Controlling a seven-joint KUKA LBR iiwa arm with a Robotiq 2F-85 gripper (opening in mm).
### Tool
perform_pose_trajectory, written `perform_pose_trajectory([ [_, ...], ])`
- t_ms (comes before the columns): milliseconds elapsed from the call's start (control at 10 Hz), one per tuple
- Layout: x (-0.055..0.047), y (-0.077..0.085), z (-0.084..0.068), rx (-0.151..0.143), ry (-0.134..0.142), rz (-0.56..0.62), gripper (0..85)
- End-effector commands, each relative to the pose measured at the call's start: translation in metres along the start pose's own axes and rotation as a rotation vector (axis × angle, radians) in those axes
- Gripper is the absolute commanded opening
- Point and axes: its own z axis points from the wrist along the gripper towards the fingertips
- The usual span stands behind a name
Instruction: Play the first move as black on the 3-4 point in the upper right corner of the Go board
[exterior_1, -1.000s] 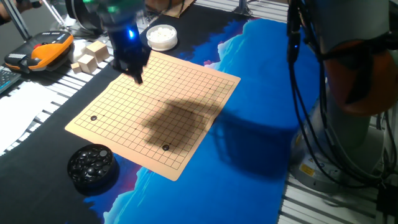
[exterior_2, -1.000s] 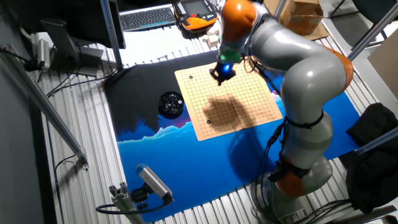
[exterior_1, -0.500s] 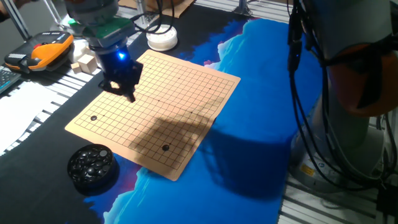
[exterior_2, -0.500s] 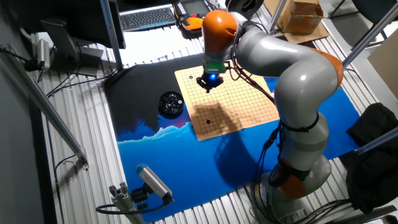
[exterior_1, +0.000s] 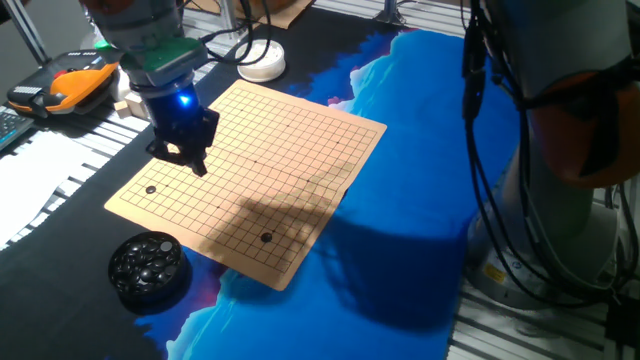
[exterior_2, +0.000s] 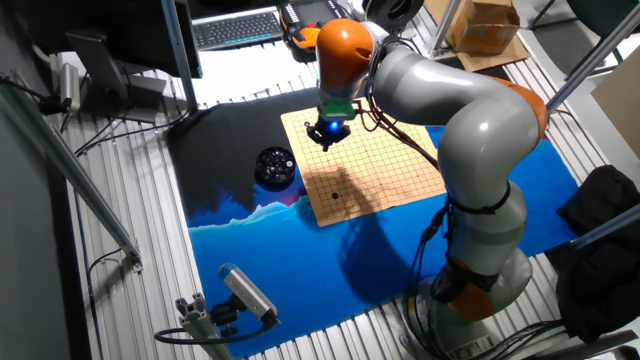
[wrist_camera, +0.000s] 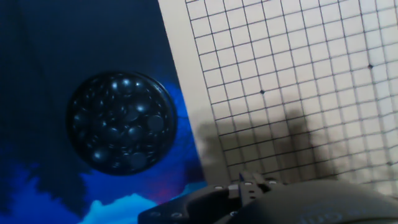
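Blue and black cloth covers the table (exterior_1: 420, 130), and on it lies the pale wooden Go board (exterior_1: 255, 170) with its thin grid. Over the board's near-left part hangs the big grey and orange arm (exterior_2: 470, 130), its gripper (exterior_1: 190, 158) well above the grid with a blue light glowing on the wrist. Beside the board sits the round bowl of black stones (exterior_1: 148, 266), full and glossy; in the hand view it lies just off the board's edge. A white bowl (exterior_1: 262, 63) stands past the far corner. Two black stones already rest on the grid, one near the left corner (exterior_1: 150, 189) and one near the front edge (exterior_1: 265, 237).

The jaws are pinched shut, but I cannot tell whether a stone sits between them; the fingertips are too dark and small.

The step in hand looks like heading for the black bowl to fetch a stone. To do it well, centre over the pile, descend straight, pinch one stone only and lift cleanly. Then count lines from the corner twice, third from one edge and fourth from the other, before lowering onto the crossing.
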Motion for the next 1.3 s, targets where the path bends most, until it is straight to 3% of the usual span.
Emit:
perform_pose_trajectory([
  [0, 0.0, 0.0, 0.0, -0.015, 0.01, 0.036, 0.0],
  [100, 0.0, 0.003, 0.0, -0.018, 0.024, 0.06, 17.0],
  [200, 0.001, 0.015, 0.001, -0.024, 0.047, 0.09, 17.0],
  [300, 0.001, 0.027, 0.003, -0.021, 0.037, 0.108, 34.0],
  [700, -0.007, 0.06, 0.025, -0.046, 0.004, 0.171, 34.0],
  [1200, -0.019, 0.088, 0.056, -0.069, -0.028, 0.22, 34.0],
])
